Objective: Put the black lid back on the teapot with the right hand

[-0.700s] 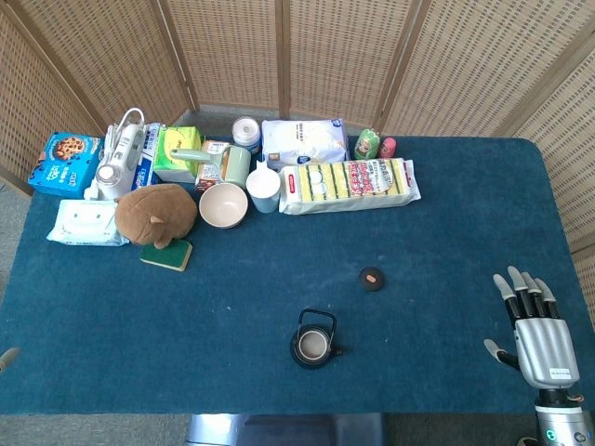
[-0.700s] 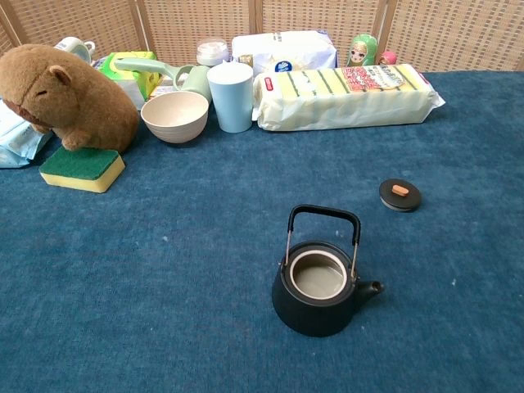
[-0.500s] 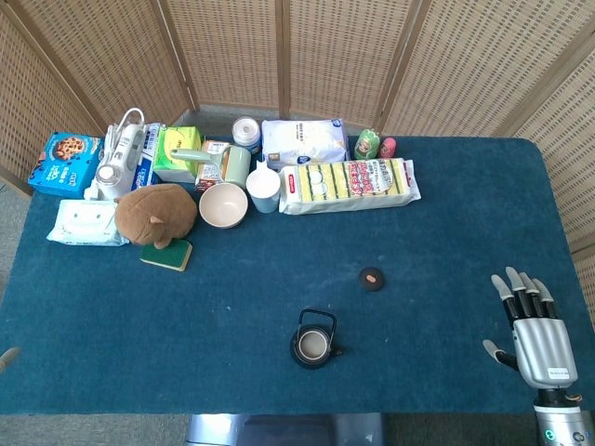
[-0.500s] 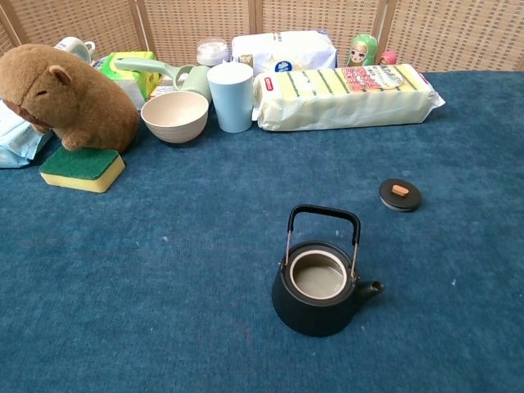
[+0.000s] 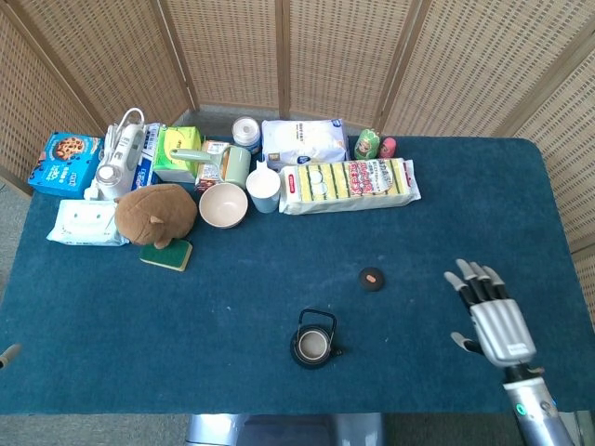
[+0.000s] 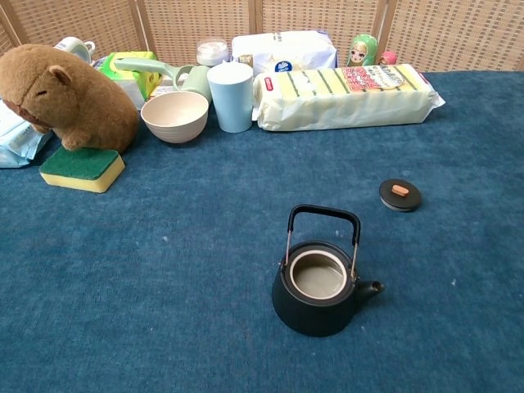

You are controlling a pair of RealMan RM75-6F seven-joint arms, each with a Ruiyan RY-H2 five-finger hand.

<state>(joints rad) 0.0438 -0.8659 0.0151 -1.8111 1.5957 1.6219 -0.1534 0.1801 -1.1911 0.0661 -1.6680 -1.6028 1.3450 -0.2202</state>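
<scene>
A black teapot stands lidless near the table's front edge, handle upright and spout pointing right. Its black lid, with a small orange knob, lies flat on the blue cloth behind and to the right of the pot. My right hand hovers at the front right in the head view, fingers spread, holding nothing, well right of the lid. It does not show in the chest view. A sliver of my left hand pokes in at the left edge; its fingers are hidden.
Along the back stand a plush capybara on a green-yellow sponge, a beige bowl, a pale blue cup, a long sponge pack, boxes and packets. A wicker screen closes off the rear.
My right hand has moved left and slightly forward toward the lid, still with fingers spread. The teapot and lid have not moved.
</scene>
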